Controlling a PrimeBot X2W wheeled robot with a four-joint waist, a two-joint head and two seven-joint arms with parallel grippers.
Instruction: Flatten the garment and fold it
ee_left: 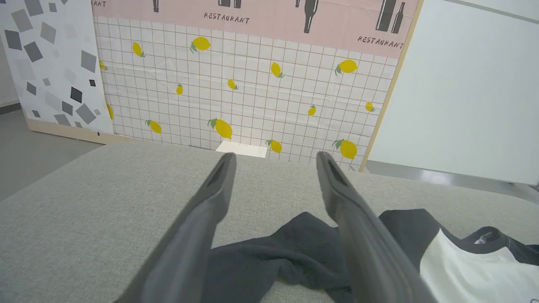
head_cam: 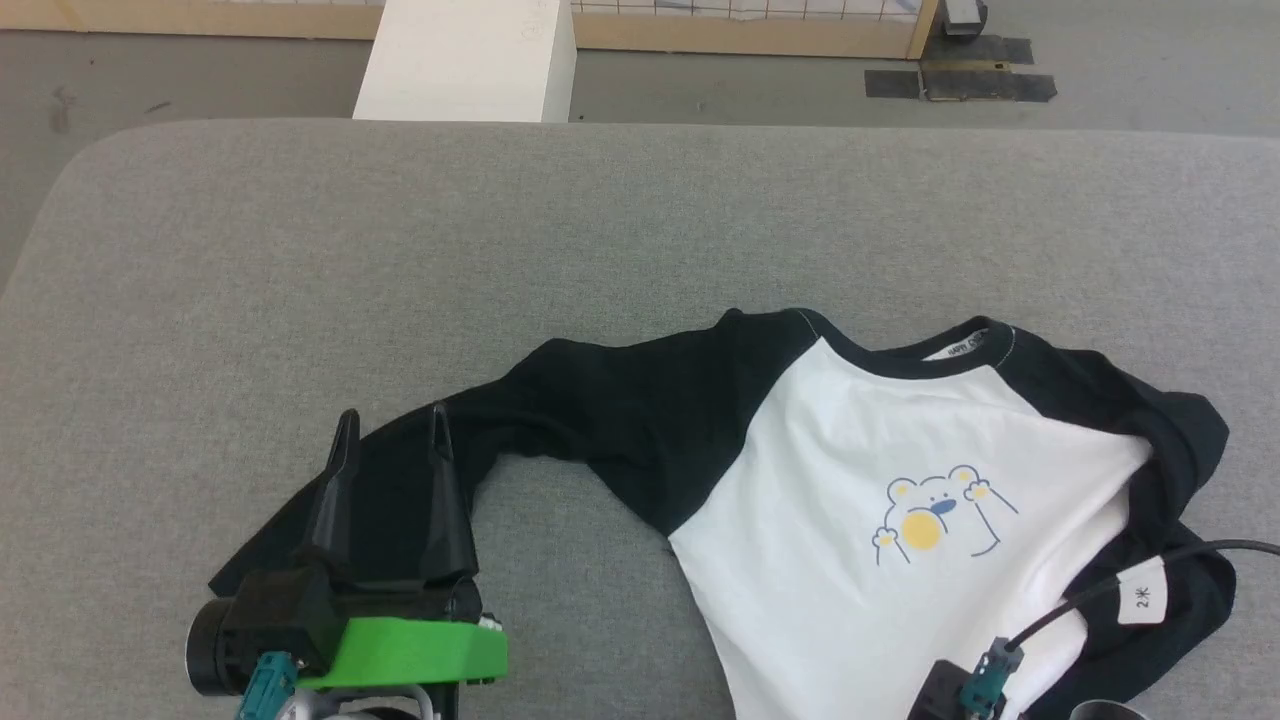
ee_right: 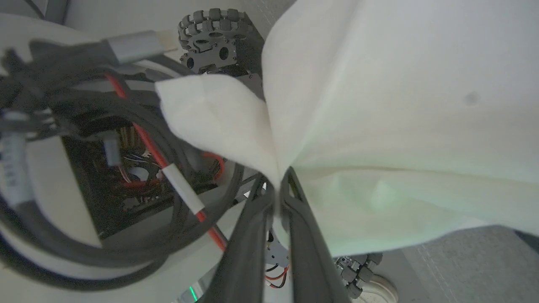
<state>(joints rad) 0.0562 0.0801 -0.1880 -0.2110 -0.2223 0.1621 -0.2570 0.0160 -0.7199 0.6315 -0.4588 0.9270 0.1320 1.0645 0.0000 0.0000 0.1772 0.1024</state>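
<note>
Grey woven cloth covers the table [head_cam: 300,250], and the garment [head_cam: 880,440] lies on its near right part, chest up, with the bear print [head_cam: 935,515] showing and the black neckband [head_cam: 920,358] towards the far side. One black sleeve [head_cam: 600,400] stretches out to the near left, wrinkled along its length, and ends beneath the left gripper [head_cam: 392,412]. That gripper's jaws stand wide apart, its two dark fingers pointing away over the cuff end; in the left wrist view [ee_left: 276,155] the sleeve shows between and below the fingers, though whether they touch it I cannot tell. The other sleeve [head_cam: 1180,430] is bunched up at the right edge of the white body, with a dark cable [head_cam: 1100,585] and its white tag [head_cam: 1143,592] lying across it. The right gripper [ee_right: 278,181] has its jaws together, clamped on a fold of the shirt's white fabric, which fans out above and to the right of the fingertips. Beyond the far edge of the table stand a white box [head_cam: 470,60] and a lemon-printed panel [ee_left: 252,92].
</note>
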